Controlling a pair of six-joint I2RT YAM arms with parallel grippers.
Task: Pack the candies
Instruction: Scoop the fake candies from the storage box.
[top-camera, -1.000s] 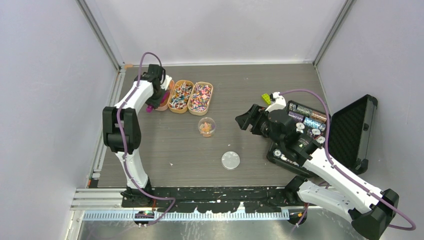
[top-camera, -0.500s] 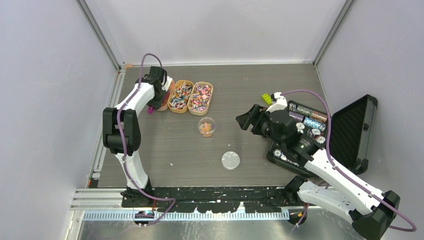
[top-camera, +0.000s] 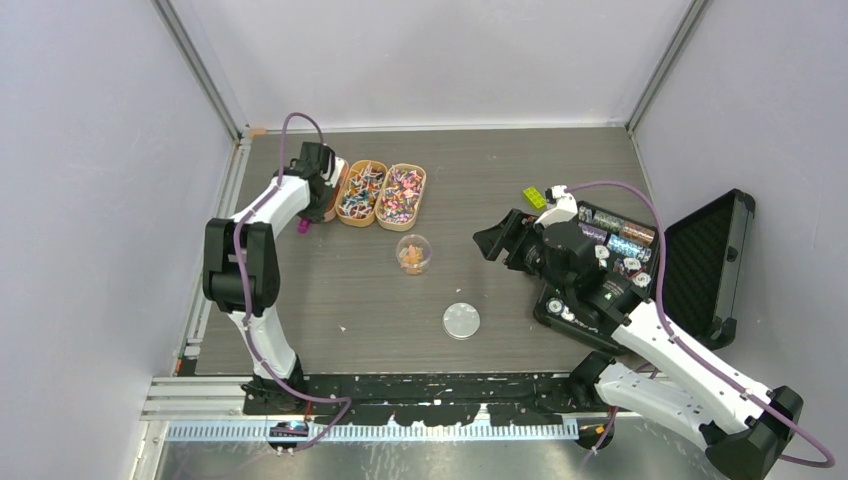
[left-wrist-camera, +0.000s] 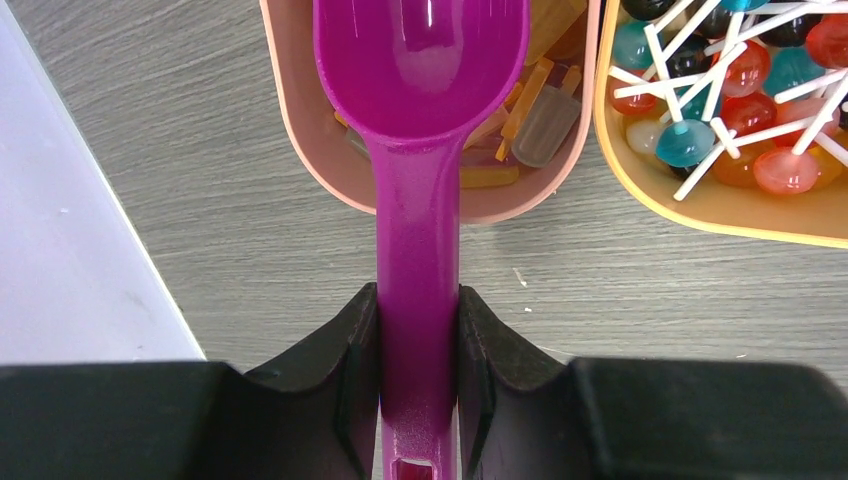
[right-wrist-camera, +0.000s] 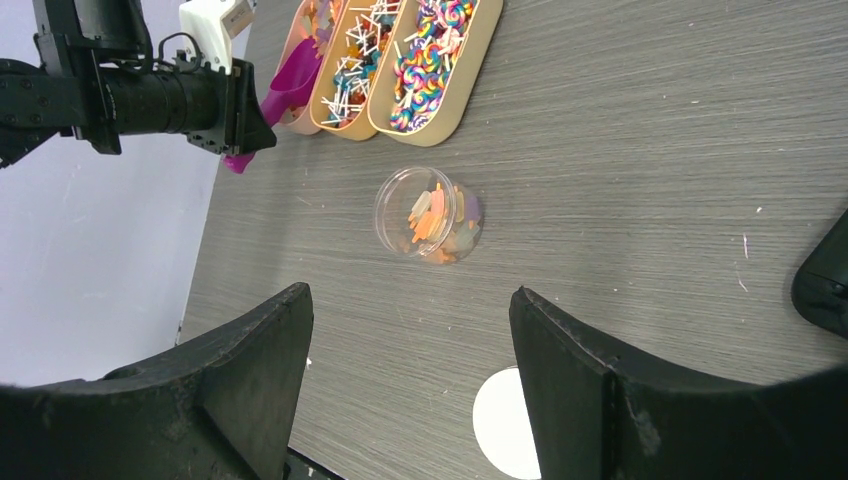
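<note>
**Left arm settles the scoop over the orange sweets.** On the grey table, the left arm has edged its wrist a little toward the near side over the past second. The right arm has barely stirred beside the open black case.

The left gripper is clamped tight on the handle of the magenta scoop. The scoop's bowl hangs over the leftmost tray and looks glossy and empty. The right gripper is spread wide with nothing in it, facing the middle of the table.

Orange candies lie in that tray under and beside the scoop. A smaller share of them sits in the clear cup, which stands alone mid-table, just in front of the trays. Its round lid lies nearer the arms and is not yet fitted.

The shift is small, and the cup's load looks no different. By that reading the packing is only partly done and a fresh dip into the tray is in hand, with the lid to follow.
</note>
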